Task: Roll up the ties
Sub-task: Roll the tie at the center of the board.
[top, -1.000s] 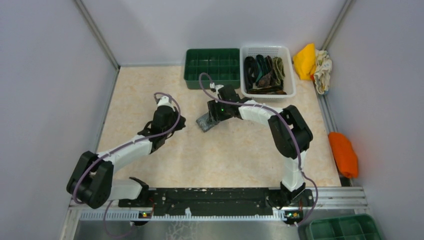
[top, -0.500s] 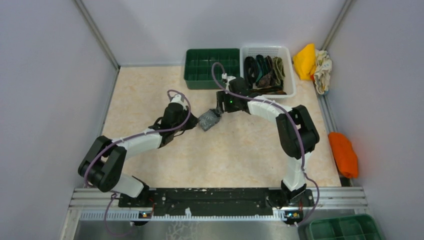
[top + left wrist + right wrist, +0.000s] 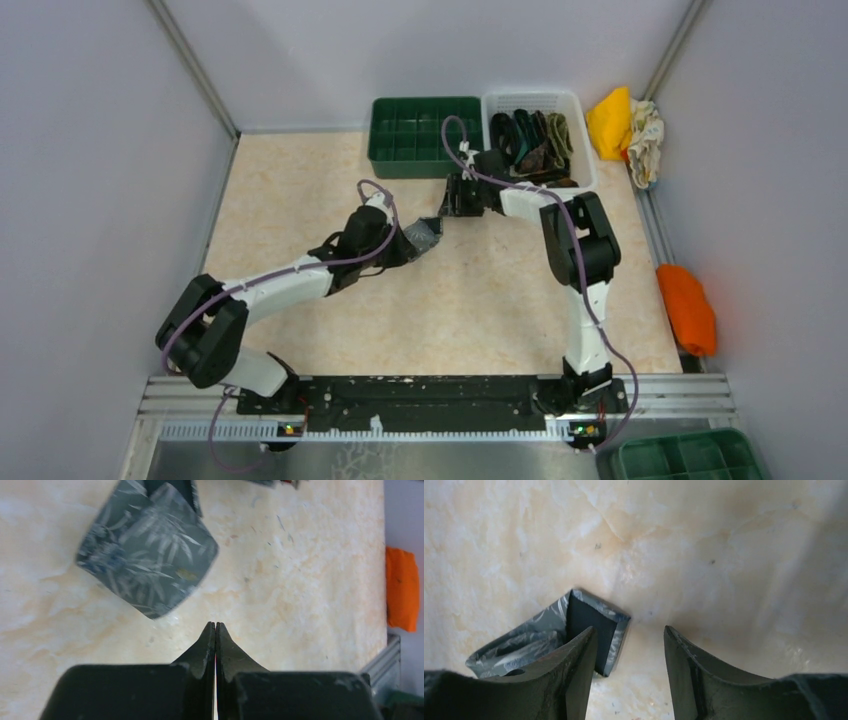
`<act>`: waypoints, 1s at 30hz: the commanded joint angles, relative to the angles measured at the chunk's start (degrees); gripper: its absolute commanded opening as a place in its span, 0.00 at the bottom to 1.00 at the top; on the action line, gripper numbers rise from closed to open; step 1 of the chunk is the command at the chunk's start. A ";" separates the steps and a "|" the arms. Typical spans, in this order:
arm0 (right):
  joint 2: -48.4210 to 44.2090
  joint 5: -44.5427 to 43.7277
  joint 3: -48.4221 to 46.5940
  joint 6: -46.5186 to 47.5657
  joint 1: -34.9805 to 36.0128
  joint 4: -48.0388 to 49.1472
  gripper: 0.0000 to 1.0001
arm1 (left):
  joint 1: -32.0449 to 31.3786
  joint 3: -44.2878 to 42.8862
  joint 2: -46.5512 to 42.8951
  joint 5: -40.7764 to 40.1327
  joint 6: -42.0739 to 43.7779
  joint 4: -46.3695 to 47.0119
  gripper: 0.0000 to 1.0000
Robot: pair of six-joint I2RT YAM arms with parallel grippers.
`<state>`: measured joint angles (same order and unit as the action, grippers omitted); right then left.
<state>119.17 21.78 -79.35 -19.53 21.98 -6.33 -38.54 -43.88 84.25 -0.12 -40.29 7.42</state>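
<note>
A grey tie with a fine leaf pattern (image 3: 423, 236) lies coiled on the table; it fills the upper left of the left wrist view (image 3: 147, 550) and shows at lower left in the right wrist view (image 3: 549, 635). My left gripper (image 3: 215, 625) is shut and empty, its tips just short of the coil. My right gripper (image 3: 629, 632) is open and empty above the table, just past the coil's end, near the baskets. Several dark ties (image 3: 530, 145) lie in the white basket (image 3: 585, 140).
A green divided tray (image 3: 385, 150) stands beside the white basket at the back. Yellow and patterned cloths (image 3: 625, 125) lie at the back right, outside the table. An orange cloth (image 3: 688, 308) lies on the right edge, also in the left wrist view (image 3: 401, 587).
My right gripper drew back from the grey coil toward the baskets. My left arm reached right and forward until its shut tips came up to the coil.
</note>
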 commanded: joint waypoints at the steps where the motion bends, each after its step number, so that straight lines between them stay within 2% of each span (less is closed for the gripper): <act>1: 2.30 1.22 -5.27 0.38 0.09 1.06 0.51 | -3.48 -1.67 -2.26 3.68 -1.54 -6.27 0.00; 6: 5.32 3.06 -8.25 -0.12 0.17 0.27 0.44 | -4.08 0.35 3.12 8.17 -3.21 -3.60 0.00; 9: 5.38 4.66 -7.03 -0.88 0.24 0.88 0.42 | -4.08 0.69 7.16 7.88 -3.24 -0.50 0.00; 16: 2.22 11.04 2.09 -6.20 0.66 8.45 0.40 | -3.91 -1.22 11.38 -1.13 -1.42 0.03 0.00; 19: 0.60 12.00 6.03 -7.63 1.04 10.19 0.40 | -3.78 -1.04 11.06 -5.60 -0.80 -0.74 0.00; 30: -9.25 18.60 22.91 -18.32 1.52 27.50 0.42 | -2.15 0.61 9.11 -17.53 1.98 -5.64 0.00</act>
<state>114.93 37.30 -61.12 -32.82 22.87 13.74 -41.28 -44.10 94.50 -11.38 -40.21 4.47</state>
